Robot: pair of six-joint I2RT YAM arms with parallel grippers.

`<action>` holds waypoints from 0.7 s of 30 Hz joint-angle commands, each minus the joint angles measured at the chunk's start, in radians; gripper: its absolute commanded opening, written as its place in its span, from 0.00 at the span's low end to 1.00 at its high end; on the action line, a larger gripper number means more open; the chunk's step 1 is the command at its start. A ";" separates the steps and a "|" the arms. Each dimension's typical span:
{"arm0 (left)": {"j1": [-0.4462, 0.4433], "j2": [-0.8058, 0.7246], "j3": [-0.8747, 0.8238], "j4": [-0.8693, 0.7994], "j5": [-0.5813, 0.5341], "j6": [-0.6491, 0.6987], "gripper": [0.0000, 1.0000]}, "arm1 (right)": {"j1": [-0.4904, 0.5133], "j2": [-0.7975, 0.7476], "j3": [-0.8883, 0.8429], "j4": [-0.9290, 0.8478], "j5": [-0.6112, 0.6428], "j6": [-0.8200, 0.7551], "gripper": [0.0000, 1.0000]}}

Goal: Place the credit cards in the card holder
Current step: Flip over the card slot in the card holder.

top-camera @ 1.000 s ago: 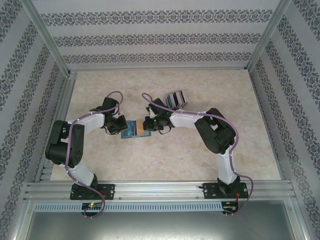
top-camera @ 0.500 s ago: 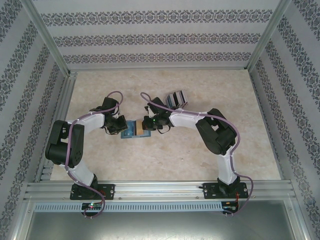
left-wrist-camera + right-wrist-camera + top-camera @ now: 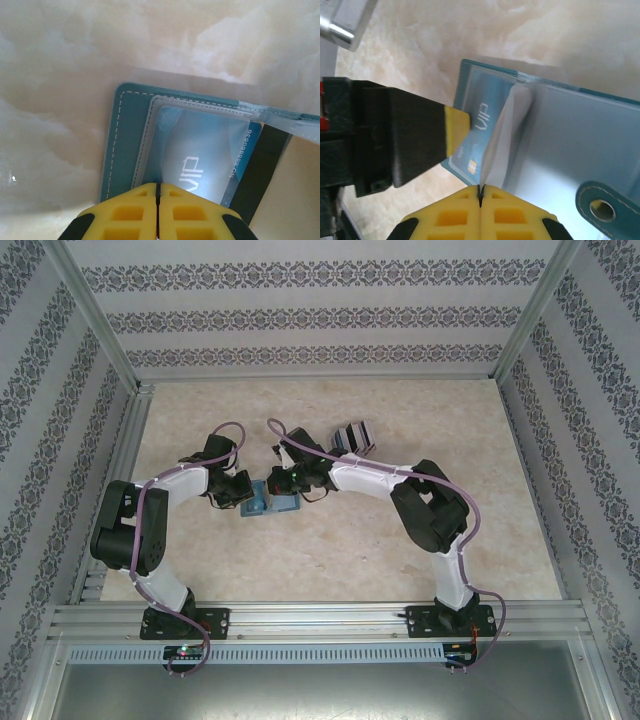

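Note:
The teal card holder (image 3: 278, 506) lies open on the marble table between both grippers. A light blue VIP credit card (image 3: 210, 155) sits in it under a clear sleeve. My left gripper (image 3: 158, 185) is shut, its tips pressing down on the near edge of that sleeve and card; in the right wrist view its yellow pad (image 3: 457, 127) rests on the VIP card (image 3: 480, 105). My right gripper (image 3: 480, 189) is shut on a thin clear sleeve leaf (image 3: 505, 135) of the card holder (image 3: 580, 130), lifting it upright. Several more credit cards (image 3: 352, 436) lie fanned behind the right wrist.
The holder's snap tab (image 3: 607, 207) shows at the lower right of the right wrist view. Aluminium rails (image 3: 130, 440) and patterned walls close in the table on three sides. Purple cables (image 3: 290, 435) loop over both wrists. Bare marble spreads to the front and right.
My right gripper has moved left over the card holder, and the top view now shows pale blue where the tan card showed on it before. The left arm has stayed in place.

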 commanded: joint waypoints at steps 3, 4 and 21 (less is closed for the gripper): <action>0.005 0.005 -0.022 -0.036 -0.023 0.011 0.08 | 0.013 0.061 0.053 0.007 -0.046 0.006 0.10; 0.005 0.002 -0.022 -0.038 -0.025 0.011 0.08 | 0.014 0.067 0.059 0.006 -0.051 0.006 0.14; 0.008 -0.070 -0.009 -0.059 -0.025 -0.001 0.08 | 0.028 0.132 0.097 0.006 -0.085 0.000 0.40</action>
